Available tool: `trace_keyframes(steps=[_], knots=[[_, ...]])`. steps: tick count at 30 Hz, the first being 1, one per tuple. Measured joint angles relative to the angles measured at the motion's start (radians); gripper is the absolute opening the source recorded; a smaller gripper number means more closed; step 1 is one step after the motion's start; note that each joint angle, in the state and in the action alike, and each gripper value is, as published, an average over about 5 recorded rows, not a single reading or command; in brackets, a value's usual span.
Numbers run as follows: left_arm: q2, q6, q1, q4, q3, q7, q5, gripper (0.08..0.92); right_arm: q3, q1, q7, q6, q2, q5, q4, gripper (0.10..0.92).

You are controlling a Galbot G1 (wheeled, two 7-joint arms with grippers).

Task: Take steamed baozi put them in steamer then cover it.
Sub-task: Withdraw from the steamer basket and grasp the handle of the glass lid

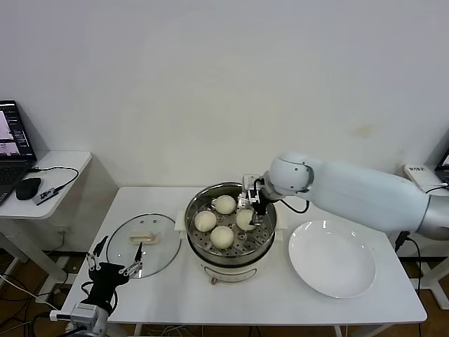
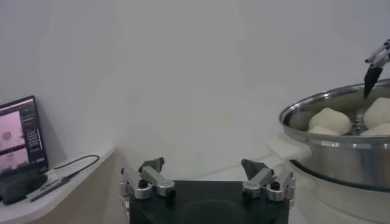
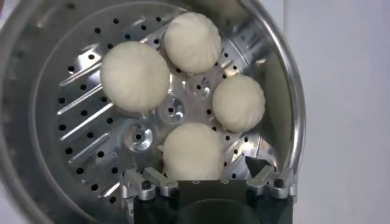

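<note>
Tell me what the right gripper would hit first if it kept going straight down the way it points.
Most likely a baozi: the open right gripper points down into the steamer, this bun lying just ahead of its fingertips.

A plain white wall [image 1: 210,84] backs a white table [image 1: 175,295], with a smaller white side desk [image 1: 66,163] on the left holding a laptop [image 1: 14,144], mouse [image 1: 28,188] and cable.
</note>
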Motion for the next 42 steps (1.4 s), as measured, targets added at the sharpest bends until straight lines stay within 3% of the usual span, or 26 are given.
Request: trace_keyframes(steps=[11,18,27,34,42], knots=[[0.002,0.000,0.001,-0.016,0.007,0.000,0.001,0.823,0.069,-0.023,0.100,0.006,-0.128,0.077,0.128,0.823],[-0.001,-0.007,-0.004,-0.006,0.018,-0.001,0.002,0.823,0.219,-0.175,0.311,0.046,-0.267,0.147,0.246,0.823],[-0.010,-0.024,-0.011,0.017,0.030,-0.003,0.007,0.823,0.648,-0.672,0.597,0.248,-0.360,0.128,0.323,0.823],[-0.029,-0.047,-0.010,0.044,0.044,-0.014,0.017,0.823,1.082,-1.109,0.687,0.463,-0.227,0.035,0.335,0.823],[-0.037,-0.089,-0.025,0.102,0.059,-0.034,0.067,0.823,1.530,-1.517,0.644,0.638,0.065,-0.047,0.348,0.823]])
